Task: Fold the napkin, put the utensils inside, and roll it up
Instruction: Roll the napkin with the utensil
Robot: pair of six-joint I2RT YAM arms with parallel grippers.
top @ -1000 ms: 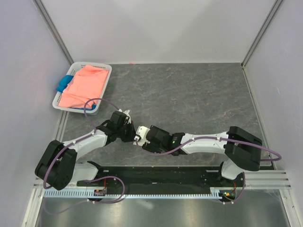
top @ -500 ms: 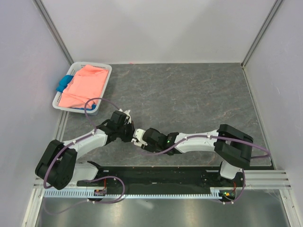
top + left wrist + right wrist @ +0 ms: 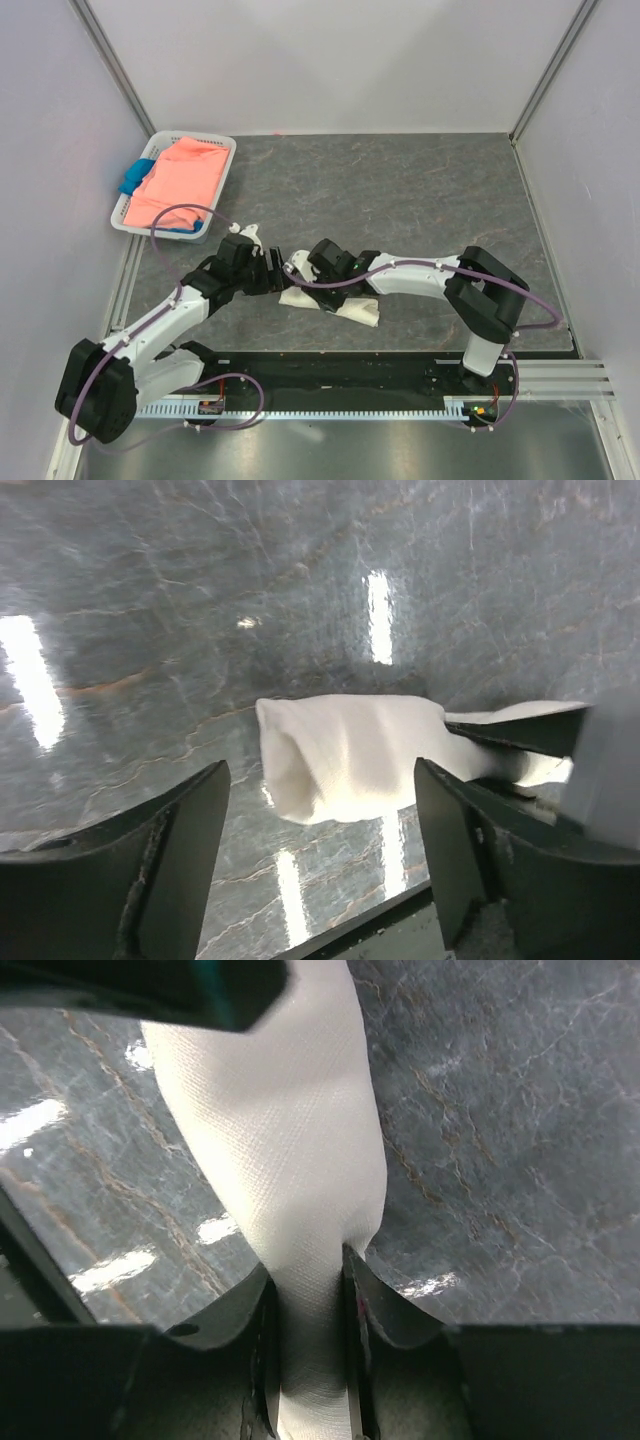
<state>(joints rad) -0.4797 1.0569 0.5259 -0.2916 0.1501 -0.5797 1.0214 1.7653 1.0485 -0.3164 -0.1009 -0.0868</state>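
Right gripper (image 3: 308,1305) pinched tight on the middle of the rolled napkin (image 3: 285,1150), as I see it from my remote station. The roll lies on the dark stone table (image 3: 420,200) close to its near edge, about midway across. The left gripper (image 3: 318,790) faces one end of the roll, fingers spread wide, clear of the cloth. Far left, a white basket (image 3: 140,229) holds a salmon-pink cloth (image 3: 178,180) and a blue cloth (image 3: 133,180).

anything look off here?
The napkin is a lumpy, twisted roll rather than a neat one. The right gripper is shut on it; the left gripper is open, facing one end. No spoon shows in any view; whether it is inside the roll cannot be told.
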